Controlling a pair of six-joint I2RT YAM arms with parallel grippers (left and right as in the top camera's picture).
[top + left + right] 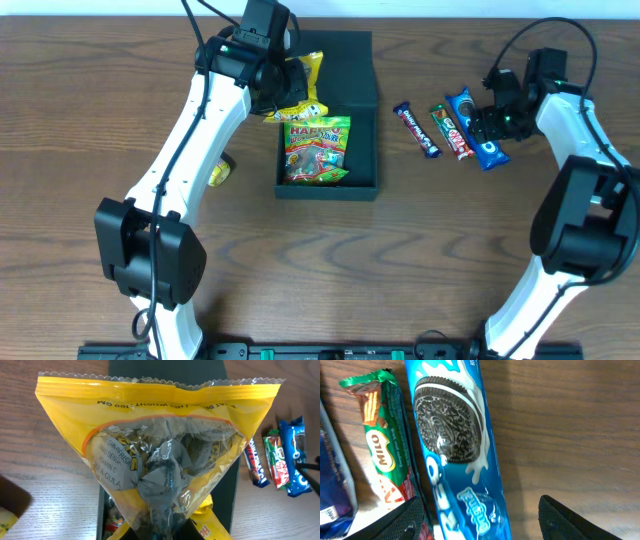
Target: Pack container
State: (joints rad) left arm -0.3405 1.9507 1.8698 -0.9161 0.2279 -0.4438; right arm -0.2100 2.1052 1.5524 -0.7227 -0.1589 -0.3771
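The dark teal container (361, 80) sits open at the top middle of the table, with a green Haribo bag (318, 152) lying inside. My left gripper (282, 92) is shut on a yellow candy bag (160, 460) and holds it above the container's left side; the container's dark inside (165, 367) shows behind the bag. My right gripper (490, 130) is open, its fingers on either side of a blue Oreo packet (455, 455) that lies on the table. A green Milo bar (382, 455) lies just left of the Oreo packet.
A dark blue chocolate bar (416, 130) and the Milo bar (451, 131) lie in a row between the container and the Oreo packet (476, 128). A small yellow item (221, 172) lies on the table left of the container, partly under my left arm.
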